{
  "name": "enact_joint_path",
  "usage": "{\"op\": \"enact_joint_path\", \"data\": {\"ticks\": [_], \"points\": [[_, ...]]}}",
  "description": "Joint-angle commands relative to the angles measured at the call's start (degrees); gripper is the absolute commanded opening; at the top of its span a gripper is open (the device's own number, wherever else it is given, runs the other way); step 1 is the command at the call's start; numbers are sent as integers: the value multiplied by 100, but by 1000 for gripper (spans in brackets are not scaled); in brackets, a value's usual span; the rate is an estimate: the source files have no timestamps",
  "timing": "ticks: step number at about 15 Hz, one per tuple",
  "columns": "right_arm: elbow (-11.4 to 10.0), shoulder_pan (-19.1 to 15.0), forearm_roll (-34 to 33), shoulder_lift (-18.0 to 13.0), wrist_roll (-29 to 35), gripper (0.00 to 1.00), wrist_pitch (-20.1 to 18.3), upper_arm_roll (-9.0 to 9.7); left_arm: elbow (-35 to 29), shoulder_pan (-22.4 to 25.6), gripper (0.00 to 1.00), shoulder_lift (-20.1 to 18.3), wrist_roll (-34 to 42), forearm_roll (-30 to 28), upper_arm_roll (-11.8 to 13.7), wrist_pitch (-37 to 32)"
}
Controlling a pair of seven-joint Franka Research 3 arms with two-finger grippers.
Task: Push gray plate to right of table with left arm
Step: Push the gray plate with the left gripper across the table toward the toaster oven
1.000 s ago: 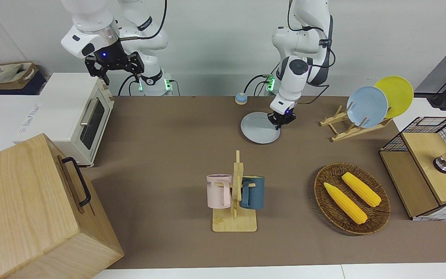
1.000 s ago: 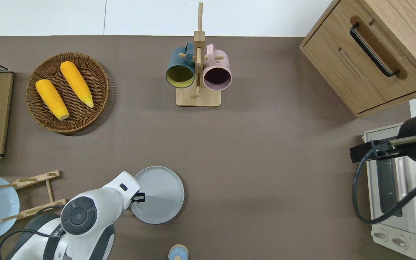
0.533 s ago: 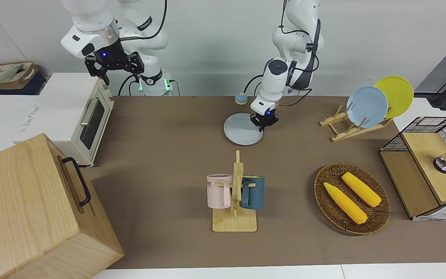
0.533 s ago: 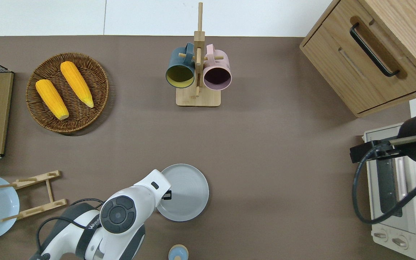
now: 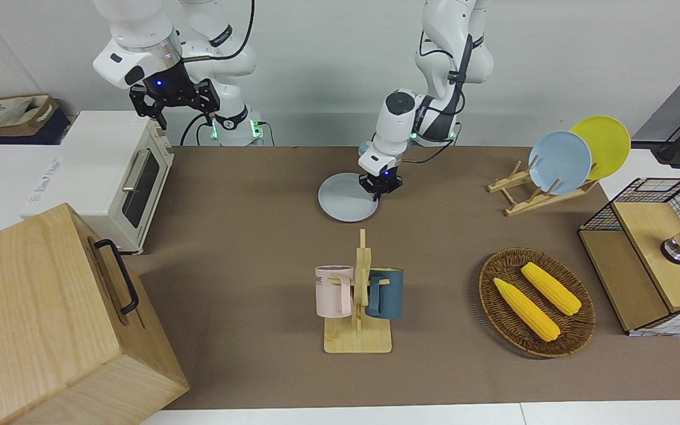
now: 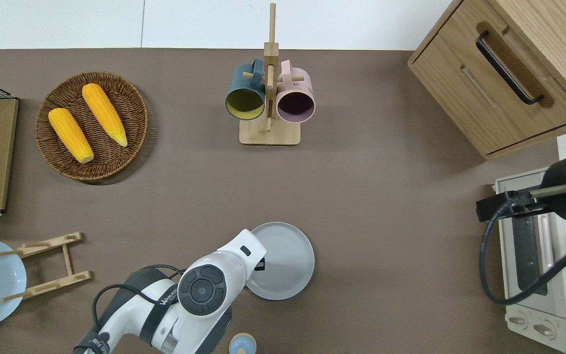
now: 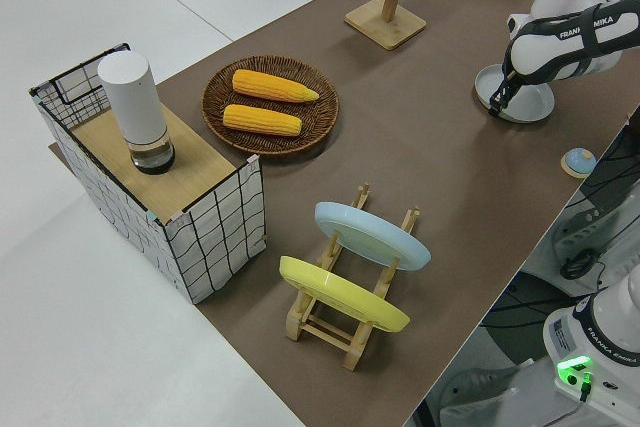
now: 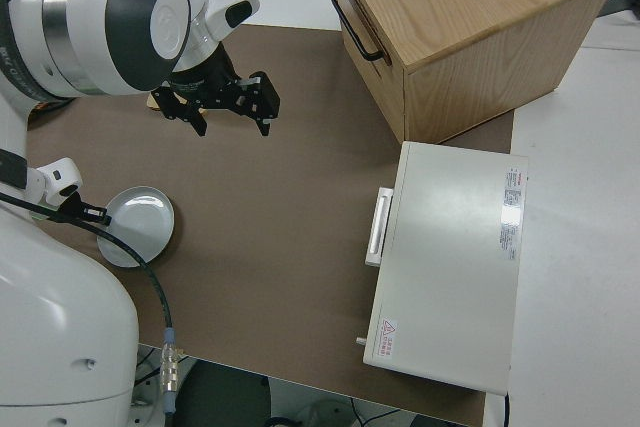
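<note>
Gray plate [image 5: 346, 198]: flat on table [image 5: 245, 248], likely rigid, light, slides easily, may chip. Contact point: rim, where left gripper [image 5: 379, 184] sits; finger state unclear. Right gripper [image 5: 173, 100] parked, fingers spread.

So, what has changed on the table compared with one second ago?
The left claw, set at the rim of the gray plate, has slid it along the table toward the right arm's end. Nothing was gripped or released. The mug rack, corn basket and parked right arm stayed put.
</note>
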Motion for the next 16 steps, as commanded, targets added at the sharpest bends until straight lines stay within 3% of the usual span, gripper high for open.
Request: {"op": "enact_joint_path", "data": {"ticks": [1, 4, 16], "points": [[53, -107, 25, -14, 75, 983, -89, 92, 337, -166, 0, 606, -428, -76, -210, 150], [53, -115, 25, -14, 66, 983, -89, 92, 627, -245, 0, 808, -692, -76, -333, 142], [53, -107, 25, -14, 66, 983, -89, 92, 2129, -1106, 0, 1669, -1774, -15, -333, -376]]}}
